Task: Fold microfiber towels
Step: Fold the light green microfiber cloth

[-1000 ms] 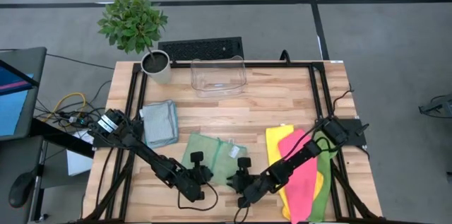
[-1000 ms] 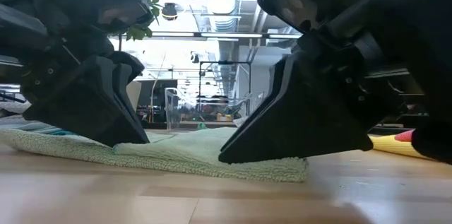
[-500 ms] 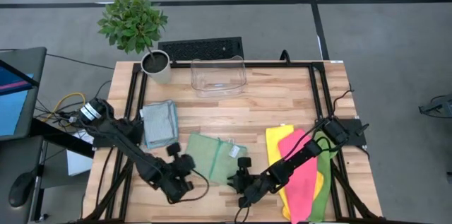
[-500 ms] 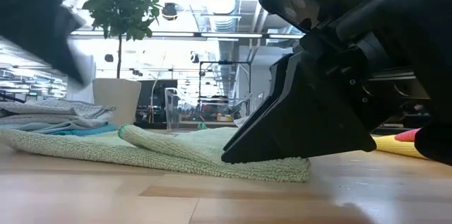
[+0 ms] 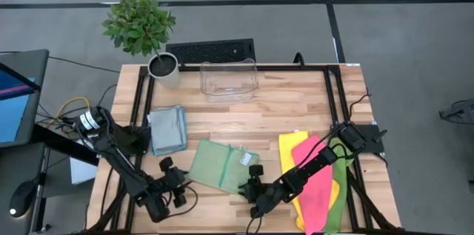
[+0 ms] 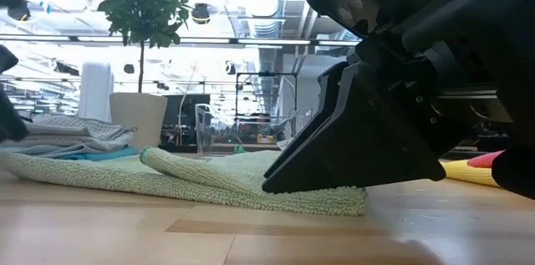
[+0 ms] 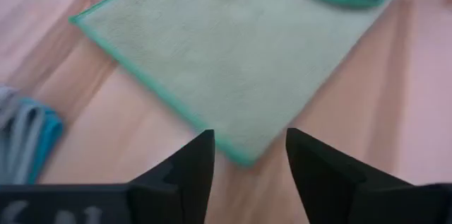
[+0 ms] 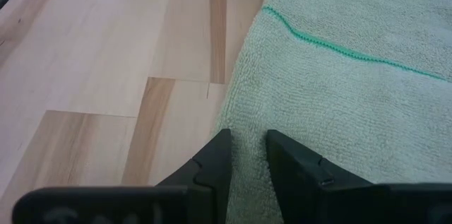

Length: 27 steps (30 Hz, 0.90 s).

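At lower centre of the high view: pale green towel (image 5: 222, 165) lying folded on the desk (image 5: 296, 113). Left gripper (image 5: 172, 184) now released, fingers apart, withdrawn lower left of the towel. Right gripper (image 5: 254, 188) part open, still resting on towel's near edge. Fold likely placed.

Left arm (image 5: 122, 167): dark, jointed links; pale round cap at the base end; thin black cable looped by the wrist.
Right arm (image 5: 311, 167): dark, blocky links; black cable along it.
Left gripper (image 7: 244, 174): two matte black, wedge-shaped fingers.
Right gripper (image 8: 246, 159): two matte black fingers, tapered tips.
Right gripper housing, low view: angular black shell; small round screw near the top.
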### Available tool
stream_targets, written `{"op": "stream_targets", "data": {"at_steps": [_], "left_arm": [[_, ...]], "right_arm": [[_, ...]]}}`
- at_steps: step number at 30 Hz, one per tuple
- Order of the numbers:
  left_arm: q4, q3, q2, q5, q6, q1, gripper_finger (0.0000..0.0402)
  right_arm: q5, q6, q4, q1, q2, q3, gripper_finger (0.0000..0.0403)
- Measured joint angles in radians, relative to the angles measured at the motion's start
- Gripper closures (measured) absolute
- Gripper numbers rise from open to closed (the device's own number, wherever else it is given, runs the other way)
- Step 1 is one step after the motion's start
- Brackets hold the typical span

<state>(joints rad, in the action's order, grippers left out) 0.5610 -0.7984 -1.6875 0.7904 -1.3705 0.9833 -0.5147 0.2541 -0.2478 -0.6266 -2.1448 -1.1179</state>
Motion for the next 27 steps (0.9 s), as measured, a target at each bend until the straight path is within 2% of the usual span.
{"op": "stream_targets", "data": {"at_steps": [3, 5, 8, 11, 16, 23, 27], "left_arm": [[-0.038, 0.047, 0.0, 0.008, 0.039, 0.001, 0.0219], [-0.122, 0.084, 0.0, 0.005, 0.111, 0.0, 0.0216], [-0.283, 0.136, 0.0, -0.043, 0.239, -0.003, 0.022], [-0.317, 0.153, 0.006, -0.083, 0.264, -0.019, 0.0233], [-0.307, 0.153, 0.005, -0.08, 0.278, -0.034, 0.0279], [-0.257, 0.134, 0.003, -0.098, 0.283, -0.066, 0.0383], [-0.197, 0.083, -0.002, -0.109, 0.341, -0.088, 0.0392]], "right_arm": [[0.0, 0.0, 0.0, 0.0, 0.0, 0.0, 0.0285], [0.0, 0.0, 0.0, 0.0, 0.0, 0.0, 0.0285], [0.0, 0.004, 0.0, 0.0, -0.001, 0.0, 0.0285], [0.0, 0.007, 0.0, 0.001, -0.001, 0.0, 0.0285], [0.005, 0.008, -0.001, 0.006, -0.001, 0.0, 0.0285], [0.028, -0.038, 0.032, -0.002, 0.043, 0.007, 0.0285], [0.029, -0.106, -0.047, 0.004, 0.09, 0.004, 0.0285]]}}
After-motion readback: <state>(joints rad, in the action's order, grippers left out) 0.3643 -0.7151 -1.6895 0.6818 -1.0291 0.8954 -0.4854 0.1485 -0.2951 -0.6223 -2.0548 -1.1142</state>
